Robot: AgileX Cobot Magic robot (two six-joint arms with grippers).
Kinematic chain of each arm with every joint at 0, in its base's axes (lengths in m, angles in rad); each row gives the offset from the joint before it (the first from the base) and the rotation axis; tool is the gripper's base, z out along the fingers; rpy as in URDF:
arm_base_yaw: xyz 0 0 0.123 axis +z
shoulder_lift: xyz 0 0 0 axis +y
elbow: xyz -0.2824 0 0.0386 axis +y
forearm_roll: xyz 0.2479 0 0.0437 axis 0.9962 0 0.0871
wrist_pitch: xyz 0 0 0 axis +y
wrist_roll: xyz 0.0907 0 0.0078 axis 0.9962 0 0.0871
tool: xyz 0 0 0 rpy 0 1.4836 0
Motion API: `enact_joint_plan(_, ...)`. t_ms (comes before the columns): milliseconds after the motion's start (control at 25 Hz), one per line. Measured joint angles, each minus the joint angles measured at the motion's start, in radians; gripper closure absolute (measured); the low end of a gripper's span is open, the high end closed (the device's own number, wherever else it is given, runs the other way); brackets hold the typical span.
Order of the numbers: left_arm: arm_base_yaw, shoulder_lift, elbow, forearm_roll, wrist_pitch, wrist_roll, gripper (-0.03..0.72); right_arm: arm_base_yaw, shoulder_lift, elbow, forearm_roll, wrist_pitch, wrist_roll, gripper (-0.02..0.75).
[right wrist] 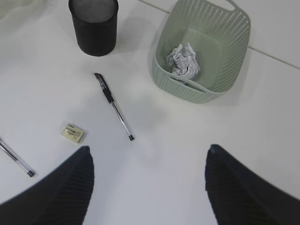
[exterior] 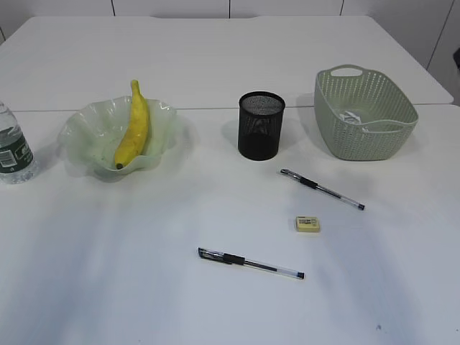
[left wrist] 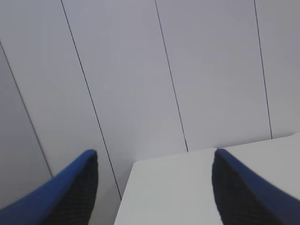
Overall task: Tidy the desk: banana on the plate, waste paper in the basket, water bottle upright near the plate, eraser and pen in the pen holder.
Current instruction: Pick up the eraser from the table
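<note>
A yellow banana (exterior: 134,128) lies in the pale green wavy plate (exterior: 79,133). The water bottle (exterior: 13,147) stands upright at the left edge, beside the plate. Crumpled waste paper (right wrist: 183,60) sits inside the green basket (right wrist: 234,61). The black mesh pen holder (exterior: 261,124) stands mid-table. One pen (exterior: 322,189) and a small yellow eraser (exterior: 307,224) lie in front of it, and a second pen (exterior: 250,263) lies nearer. My right gripper (right wrist: 149,154) hovers open above bare table below the first pen (right wrist: 114,106). My left gripper (left wrist: 154,157) is open, empty, facing a wall and a table corner.
The white table (exterior: 108,273) joins a second table (exterior: 215,57) behind it along a seam. Only a sliver of the right gripper shows in the exterior view, at the right edge. The eraser (right wrist: 72,132) lies left of the right gripper's left finger.
</note>
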Motion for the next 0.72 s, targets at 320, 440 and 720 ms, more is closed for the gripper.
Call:
enact_joint_plan(320, 0.0, 0.0, 0.0, 0.0, 0.0, 0.0, 0.151, 0.0, 0.063, 0.037, 0.0, -0.02, -0.055, 0.195)
enact_joint_plan(440, 0.0, 0.0, 0.0, 0.0, 0.0, 0.0, 0.151, 0.0, 0.079, 0.037, 0.0, -0.022, -0.11, 0.196)
enact_joint_plan(720, 0.0, 0.0, 0.0, 0.001, 0.013, 0.0, 0.151, 0.0, 0.121, 0.037, 0.0, -0.028, -0.138, 0.197)
